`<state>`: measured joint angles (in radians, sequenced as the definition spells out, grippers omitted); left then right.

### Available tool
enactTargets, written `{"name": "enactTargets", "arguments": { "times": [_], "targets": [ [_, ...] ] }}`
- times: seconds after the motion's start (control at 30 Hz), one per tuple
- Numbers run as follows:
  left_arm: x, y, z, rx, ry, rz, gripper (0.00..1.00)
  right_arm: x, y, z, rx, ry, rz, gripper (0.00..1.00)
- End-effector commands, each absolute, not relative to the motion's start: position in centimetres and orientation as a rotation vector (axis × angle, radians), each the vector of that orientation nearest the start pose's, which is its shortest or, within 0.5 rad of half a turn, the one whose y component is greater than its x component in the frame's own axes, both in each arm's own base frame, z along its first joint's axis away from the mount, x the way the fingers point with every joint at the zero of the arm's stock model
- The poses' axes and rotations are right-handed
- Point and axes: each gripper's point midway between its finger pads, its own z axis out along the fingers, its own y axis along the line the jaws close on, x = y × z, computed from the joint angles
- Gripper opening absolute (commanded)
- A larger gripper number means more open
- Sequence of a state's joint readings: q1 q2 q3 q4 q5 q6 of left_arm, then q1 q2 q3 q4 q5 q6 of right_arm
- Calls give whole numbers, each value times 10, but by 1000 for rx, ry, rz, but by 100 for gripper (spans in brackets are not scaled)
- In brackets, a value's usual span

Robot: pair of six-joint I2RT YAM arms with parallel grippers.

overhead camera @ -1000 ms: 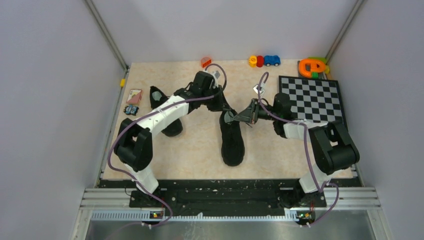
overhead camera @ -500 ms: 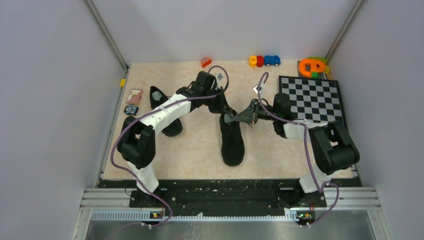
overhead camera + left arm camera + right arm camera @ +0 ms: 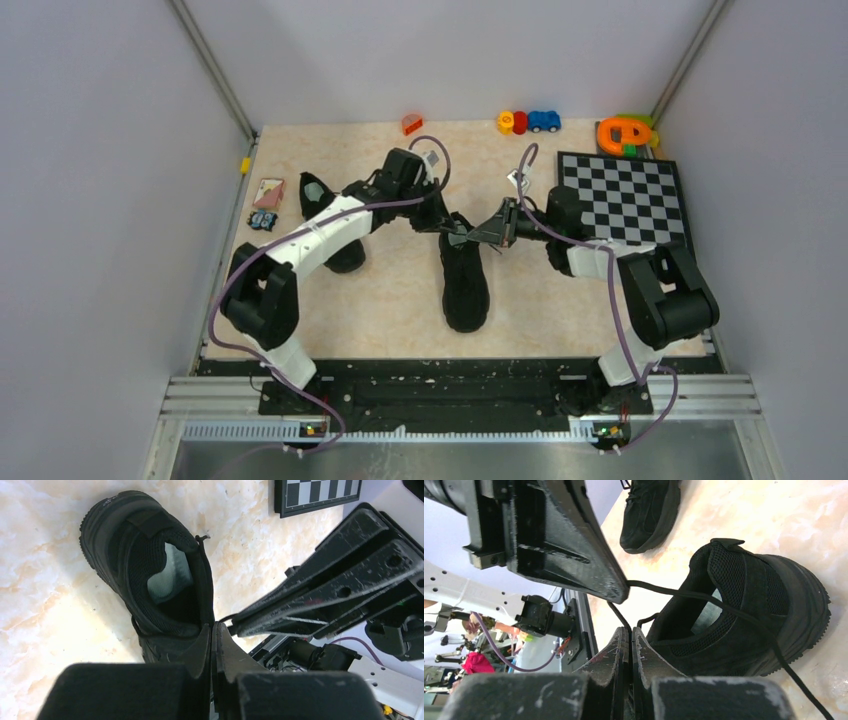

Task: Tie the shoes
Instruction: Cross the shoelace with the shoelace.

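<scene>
One black shoe [image 3: 465,285] lies mid-table with its toe toward me, the pale insole [image 3: 167,575] showing at its opening. The other shoe [image 3: 338,250] lies to the left, partly under the left arm, and appears in the right wrist view [image 3: 649,510]. Both grippers meet over the middle shoe's collar. My left gripper [image 3: 452,227] [image 3: 212,627] is shut, and a black lace [image 3: 704,600] runs taut from its tip across the shoe [image 3: 744,620]. My right gripper [image 3: 480,236] [image 3: 630,630] is shut on another lace strand [image 3: 619,615] that enters its jaws.
A chessboard [image 3: 625,195] lies at the right, under the right arm's elbow. Toy cars [image 3: 528,121], an orange block [image 3: 412,124] and an orange-green toy [image 3: 625,133] line the back edge. A card [image 3: 268,190] and a small toy [image 3: 262,220] sit at the left edge.
The left gripper has shifted slightly at the middle shoe's collar, tip to tip with the right gripper, and its jaws have closed. The right arm has not moved.
</scene>
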<state>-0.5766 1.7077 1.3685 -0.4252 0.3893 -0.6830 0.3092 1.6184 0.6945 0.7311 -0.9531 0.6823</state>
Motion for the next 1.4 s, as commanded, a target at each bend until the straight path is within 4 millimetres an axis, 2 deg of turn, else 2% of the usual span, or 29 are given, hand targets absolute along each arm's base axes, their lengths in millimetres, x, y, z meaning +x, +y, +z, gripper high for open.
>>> {"name": "enactTargets", "arguments": {
  "times": [0.0, 0.33, 0.57, 0.83, 1.07, 1.37],
  "targets": [
    [324, -313, 204, 95, 2398, -1050, 0, 313, 261, 179, -430, 1843, 1495, 0],
    [300, -316, 198, 80, 2390, -1130, 0, 319, 260, 178, -378, 1907, 1469, 0],
    [287, -331, 199, 99, 2324, -1151, 0, 321, 259, 176, -340, 1943, 1459, 0],
    [270, -346, 185, 126, 2348, -1122, 0, 327, 259, 180, -323, 1947, 1449, 0],
    [268, -350, 175, 142, 2353, -1052, 0, 329, 261, 186, -312, 1944, 1457, 0],
    [286, -351, 152, 144, 2334, -947, 0, 326, 269, 190, -277, 1968, 1480, 0]
  ]
}}
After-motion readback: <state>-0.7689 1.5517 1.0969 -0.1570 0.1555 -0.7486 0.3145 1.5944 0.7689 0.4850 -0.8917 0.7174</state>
